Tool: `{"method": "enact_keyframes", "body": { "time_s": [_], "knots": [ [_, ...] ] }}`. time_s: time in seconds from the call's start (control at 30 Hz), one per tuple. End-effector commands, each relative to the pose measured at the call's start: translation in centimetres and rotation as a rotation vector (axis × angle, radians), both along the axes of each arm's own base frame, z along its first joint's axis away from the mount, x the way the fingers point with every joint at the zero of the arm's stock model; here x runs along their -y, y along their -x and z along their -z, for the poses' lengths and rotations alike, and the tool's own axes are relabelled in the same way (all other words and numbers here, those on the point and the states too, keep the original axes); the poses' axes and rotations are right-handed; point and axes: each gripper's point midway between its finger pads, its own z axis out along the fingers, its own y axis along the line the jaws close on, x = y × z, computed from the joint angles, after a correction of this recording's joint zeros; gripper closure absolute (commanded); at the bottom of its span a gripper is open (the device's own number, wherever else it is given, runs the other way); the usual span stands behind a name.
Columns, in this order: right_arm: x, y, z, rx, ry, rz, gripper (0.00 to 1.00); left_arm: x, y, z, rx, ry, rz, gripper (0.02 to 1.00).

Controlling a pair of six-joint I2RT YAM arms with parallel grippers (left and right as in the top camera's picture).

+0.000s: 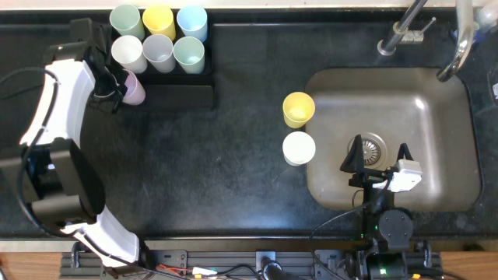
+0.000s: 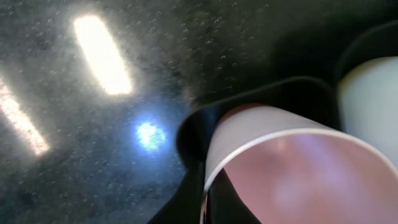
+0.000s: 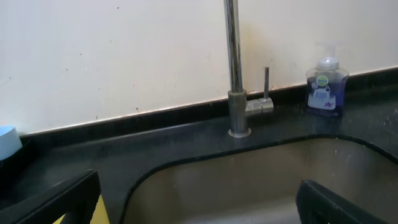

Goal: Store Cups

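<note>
Pink cup (image 1: 134, 88) in L pincer (image 1: 119, 85)

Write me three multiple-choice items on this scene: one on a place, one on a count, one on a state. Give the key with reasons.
1. Where does the loose yellow cup stand?
A. On the counter, just left of the sink
B. Inside the sink basin
C. Beside the soap bottle

2. Leaving out the cup that is being held, how many cups stand in the rack?
A. Four
B. Six
C. Eight

3. What is the state of the left gripper?
A. Open and empty
B. Shut on a white cup
C. Shut on the pink cup

Key:
1 A, since the top view shows it on the dark counter beside the basin's left rim.
2 B, since two rows of three fill the rack's back.
3 C, since the left wrist view shows the jaws closed on the pink cup's rim at the rack's edge.
</note>
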Motion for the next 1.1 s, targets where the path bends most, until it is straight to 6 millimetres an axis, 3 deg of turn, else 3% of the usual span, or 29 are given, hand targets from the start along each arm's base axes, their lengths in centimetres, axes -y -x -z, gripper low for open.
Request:
{"method": "enact_keyframes", "body": {
  "time_s": [0.03, 0.13, 0.17, 0.2, 0.23, 0.27, 0.4, 0.5, 0.67, 0.77, 0.9, 1.0, 1.1],
  "knots": [
    [0.3, 0.0, 0.3, 0.002, -0.004, 0.012, 0.003, -0.5, -0.6, 0.1, 0.0, -0.028, 0.005, 0.982],
    [0.2, 0.0, 0.3, 0.002, -0.004, 0.012, 0.003, -0.7, -0.6, 0.1, 0.0, -0.035, 0.003, 0.963],
    [0.3, 0.0, 0.3, 0.002, -0.004, 0.012, 0.003, -0.7, -0.6, 0.1, 0.0, -0.035, 0.003, 0.787],
    [0.3, 0.0, 0.3, 0.002, -0.004, 0.012, 0.003, -0.7, -0.6, 0.1, 0.0, -0.035, 0.003, 0.544],
    [0.3, 0.0, 0.3, 0.002, -0.004, 0.012, 0.003, -0.7, -0.6, 0.1, 0.0, -0.035, 0.004, 0.174],
    [0.3, 0.0, 0.3, 0.002, -0.004, 0.012, 0.003, -0.7, -0.6, 0.1, 0.0, -0.034, 0.003, 0.018],
    [0.3, 0.0, 0.3, 0.002, -0.004, 0.012, 0.003, -0.6, -0.6, -0.4, 0.012, -0.033, 0.005, 0.018],
    [0.3, 0.0, 0.3, 0.002, -0.004, 0.012, 0.003, -0.6, -0.6, -1.9, 0.048, -0.039, 0.005, 0.018],
    [0.3, 0.0, 0.3, 0.002, -0.004, 0.012, 0.003, 0.3, -0.4, -6.2, 0.147, -0.044, 0.052, 0.02],
    [0.3, 0.0, 0.3, 0.002, -0.004, 0.012, 0.003, 2.9, -0.4, -9.1, 0.22, -0.04, 0.181, 0.018],
    [0.3, 0.0, 0.3, 0.002, -0.004, 0.012, 0.003, 9.5, -1.1, -12.9, 0.292, -0.091, 0.48, 0.018],
    [0.3, 0.0, 0.3, 0.002, -0.004, 0.012, 0.005, 16.8, -1.3, -14.8, 0.338, -0.138, 0.684, 0.018],
    [0.3, 0.0, 0.3, 0.002, -0.004, 0.012, 0.003, 24.6, -0.7, -14.8, 0.358, -0.159, 0.85, 0.018]
  ]
}}
